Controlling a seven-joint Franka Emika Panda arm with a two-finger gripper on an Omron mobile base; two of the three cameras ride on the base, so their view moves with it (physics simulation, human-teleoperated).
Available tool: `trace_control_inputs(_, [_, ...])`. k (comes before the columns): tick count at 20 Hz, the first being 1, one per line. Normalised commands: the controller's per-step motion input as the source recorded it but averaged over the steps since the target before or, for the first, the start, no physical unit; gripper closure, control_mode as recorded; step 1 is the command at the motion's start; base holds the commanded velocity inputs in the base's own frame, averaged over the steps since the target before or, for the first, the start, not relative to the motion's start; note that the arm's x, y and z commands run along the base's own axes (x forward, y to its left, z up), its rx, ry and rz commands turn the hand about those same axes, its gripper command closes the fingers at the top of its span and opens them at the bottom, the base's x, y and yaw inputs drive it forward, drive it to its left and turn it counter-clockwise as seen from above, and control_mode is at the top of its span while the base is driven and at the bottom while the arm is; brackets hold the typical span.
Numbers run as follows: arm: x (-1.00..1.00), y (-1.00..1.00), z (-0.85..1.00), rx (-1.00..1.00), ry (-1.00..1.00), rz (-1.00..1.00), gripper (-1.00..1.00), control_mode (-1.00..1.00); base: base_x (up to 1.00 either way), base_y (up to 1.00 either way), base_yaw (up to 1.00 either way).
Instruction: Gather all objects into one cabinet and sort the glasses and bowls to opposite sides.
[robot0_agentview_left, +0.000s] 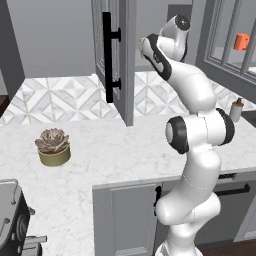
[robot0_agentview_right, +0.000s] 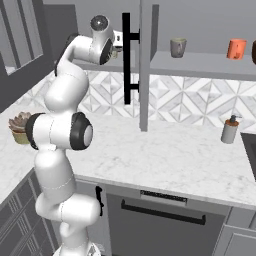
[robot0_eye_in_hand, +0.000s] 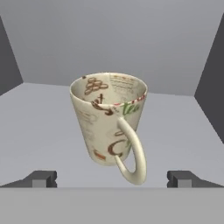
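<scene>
In the hand view a cream patterned mug (robot0_eye_in_hand: 109, 118) stands upright on the grey cabinet shelf (robot0_eye_in_hand: 39, 131), its handle turned toward me. My gripper (robot0_eye_in_hand: 112, 179) is open, with one fingertip on each side of the mug, just short of it and not touching. In the right base view the grey cup (robot0_agentview_right: 178, 47) and the orange cup (robot0_agentview_right: 236, 49) stand on the shelf (robot0_agentview_right: 205, 64) of the neighbouring section. A dark sliver at the frame's right edge (robot0_agentview_right: 254, 52) looks like the bowl. The arm reaches up behind the open door (robot0_agentview_right: 145, 65).
The tall door's black bar handle (robot0_agentview_right: 127, 57) hangs close beside my hand. On the marble counter (robot0_agentview_right: 170, 150) stand a white soap dispenser (robot0_agentview_right: 230, 130) and a potted succulent (robot0_agentview_left: 52, 146). Dark cabinet walls flank the mug on both sides in the hand view.
</scene>
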Motion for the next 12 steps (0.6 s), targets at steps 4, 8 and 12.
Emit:
trace_control_inputs(4, [0.12,-0.05,0.00,0.00,0.00,0.07,-1.00,-1.00,0.00,0.00,0.00])
trace_control_inputs(8, [0.03,0.00,0.00,0.00,0.00,0.07,-1.00,-1.00,0.00,0.00,0.00])
trace_control_inputs(12, [0.06,0.00,0.00,0.00,0.00,0.06,-1.00,-1.00,0.00,0.00,0.00])
